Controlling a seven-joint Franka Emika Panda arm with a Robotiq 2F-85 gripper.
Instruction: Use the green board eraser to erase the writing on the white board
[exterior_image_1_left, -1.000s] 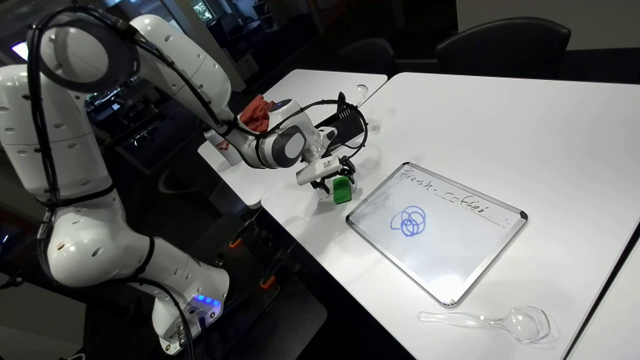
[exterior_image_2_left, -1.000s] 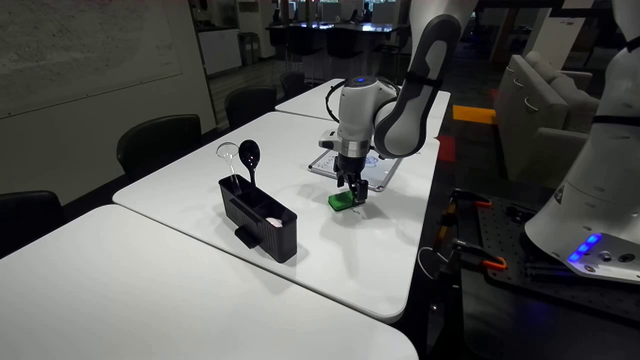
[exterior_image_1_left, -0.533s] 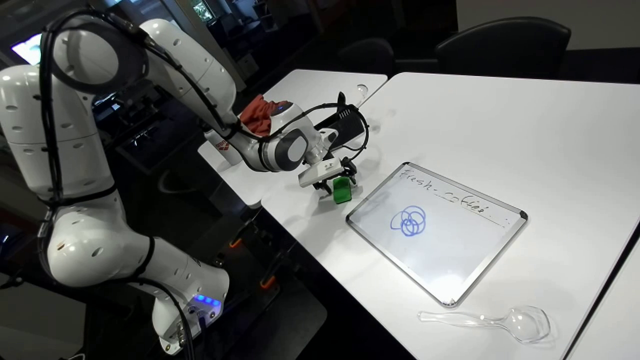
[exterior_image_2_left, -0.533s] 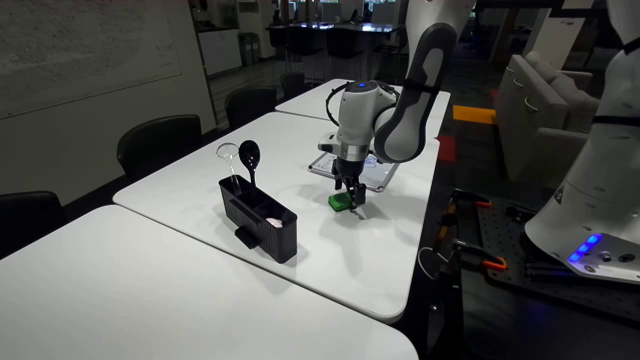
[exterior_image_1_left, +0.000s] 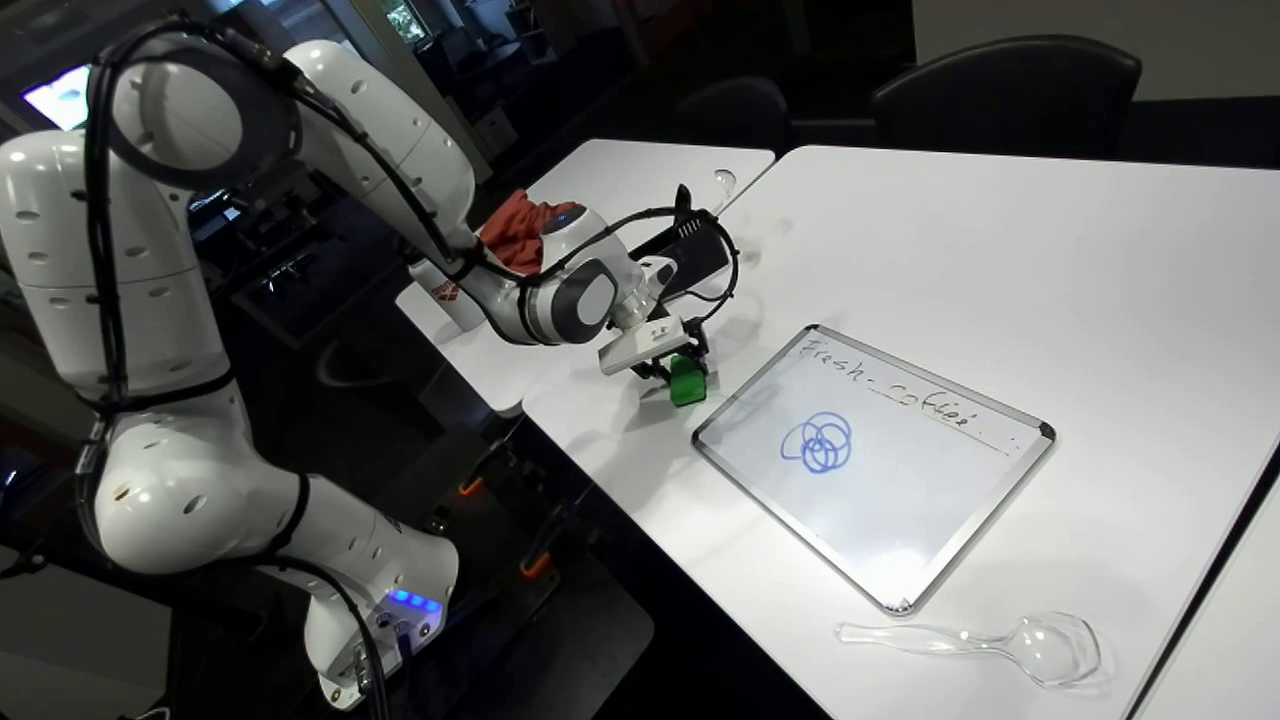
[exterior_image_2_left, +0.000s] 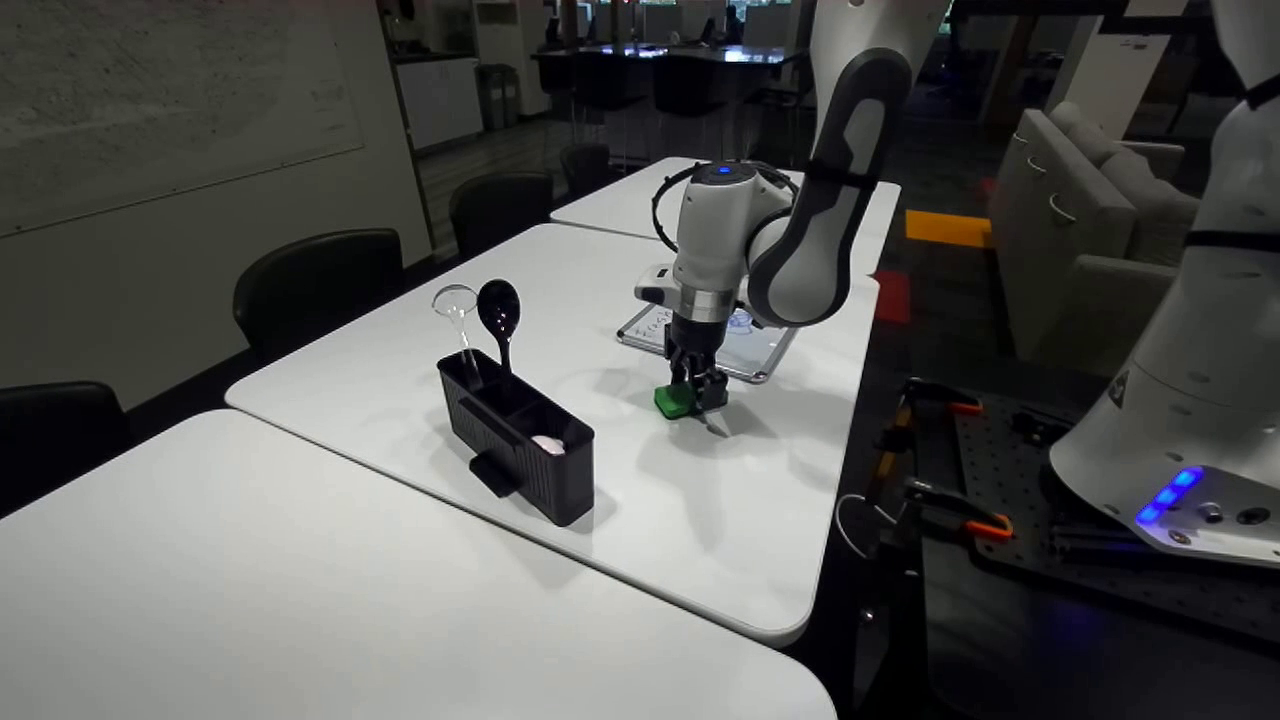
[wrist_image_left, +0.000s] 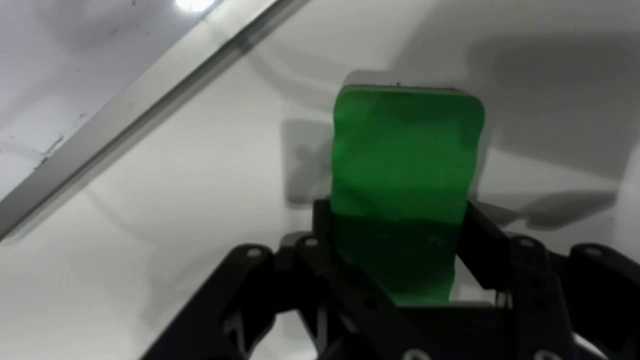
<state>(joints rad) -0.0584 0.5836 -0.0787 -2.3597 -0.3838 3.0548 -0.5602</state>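
Observation:
My gripper (wrist_image_left: 395, 225) points down and is closed around the green board eraser (wrist_image_left: 405, 155), a dark finger pressed to each long side in the wrist view. The eraser's far part sticks out past the fingertips, and it is at the tabletop; whether it still touches there I cannot tell. Beside it lies the white board (exterior_image_1_left: 900, 500) with its grey frame, a short gap away. On the board, an exterior view shows the writing: a blue looped doodle (exterior_image_1_left: 820, 442) and a thin dark line of text (exterior_image_1_left: 890, 385). The arm partly hides the board in an exterior view (exterior_image_2_left: 760, 350).
A black divided caddy (exterior_image_2_left: 515, 435) stands on the table, with a black spoon (exterior_image_2_left: 499, 312) and a clear spoon (exterior_image_2_left: 457, 305) upright in it. A clear ladle (exterior_image_1_left: 1060, 650) lies beyond the board's corner. The table's edge (exterior_image_1_left: 640, 520) runs along the robot's side.
The gripper came down slightly, and its fingers have closed from wide apart onto the eraser. The eraser shifted a little. Board and writing look the same.

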